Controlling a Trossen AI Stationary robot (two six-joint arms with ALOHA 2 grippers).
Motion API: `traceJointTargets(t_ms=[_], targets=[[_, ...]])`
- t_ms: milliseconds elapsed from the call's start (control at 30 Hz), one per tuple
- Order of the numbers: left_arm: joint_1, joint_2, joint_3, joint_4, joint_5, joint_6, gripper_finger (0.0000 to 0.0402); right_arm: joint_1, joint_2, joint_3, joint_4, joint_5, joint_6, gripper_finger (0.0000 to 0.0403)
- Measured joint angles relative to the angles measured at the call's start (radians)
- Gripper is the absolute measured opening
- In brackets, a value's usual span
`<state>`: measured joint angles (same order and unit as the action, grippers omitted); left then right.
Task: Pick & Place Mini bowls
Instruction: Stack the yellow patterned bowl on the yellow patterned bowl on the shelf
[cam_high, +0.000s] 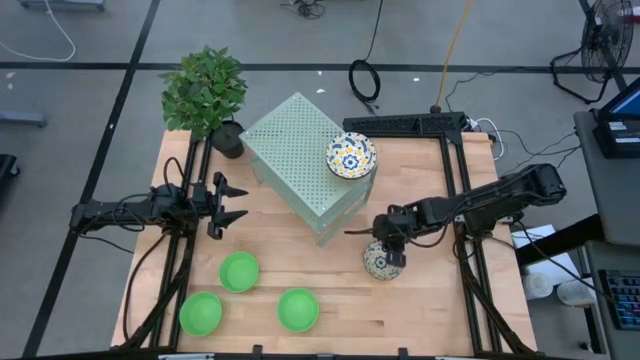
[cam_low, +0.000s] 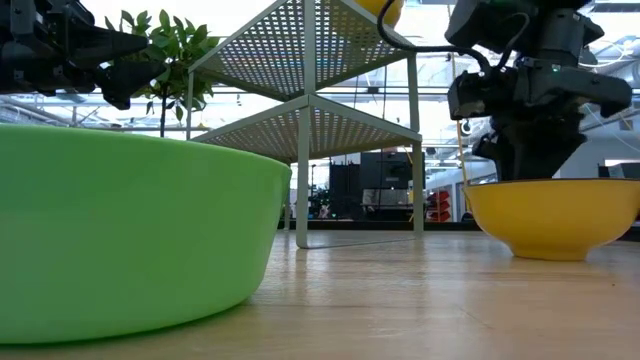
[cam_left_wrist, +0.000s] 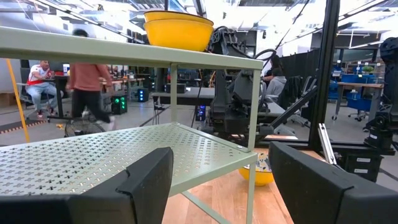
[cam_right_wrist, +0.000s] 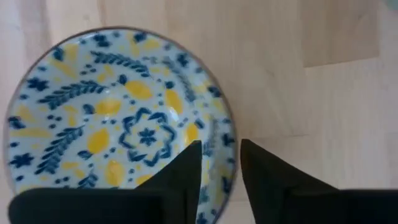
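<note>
R gripper (cam_high: 388, 250) low over floral bowl (cam_high: 381, 260) on table (cam_high: 440, 310), front-right of perforated rack (cam_high: 300, 150). R wrist view: fingers (cam_right_wrist: 180, 171) narrowly apart, straddling bowl rim, one inside, one outside; looks like contact, not sure clamped. 2nd floral bowl (cam_high: 351, 155) sits on rack top. 3 green bowls on table front-left: (cam_high: 239, 271), (cam_high: 201, 313), (cam_high: 298, 309). L gripper (cam_high: 228, 203) hovers left of rack, fingers wide apart, holding nothing. Potted plant (cam_high: 205, 90) at back-left corner.
</note>
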<state>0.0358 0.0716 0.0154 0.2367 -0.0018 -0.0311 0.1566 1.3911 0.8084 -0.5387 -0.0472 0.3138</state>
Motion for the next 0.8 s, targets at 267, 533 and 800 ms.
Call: traceJointTargets(t_ms=[267,533,800], targets=[[0.0,0.0,0.0,0.0,0.0,0.0,0.0269,0.0,-0.002,-0.011,0.014,-0.011,-0.013,0.0077],[0.0,0.0,0.0,0.0,0.0,0.0,0.0269,0.0,-0.006,-0.009,-0.002,-0.041,-0.072,0.001],[0.0,0.0,0.0,0.0,0.0,0.0,0.0269,0.002,-0.015,-0.007,-0.008,-0.055,-0.079,0.0003]])
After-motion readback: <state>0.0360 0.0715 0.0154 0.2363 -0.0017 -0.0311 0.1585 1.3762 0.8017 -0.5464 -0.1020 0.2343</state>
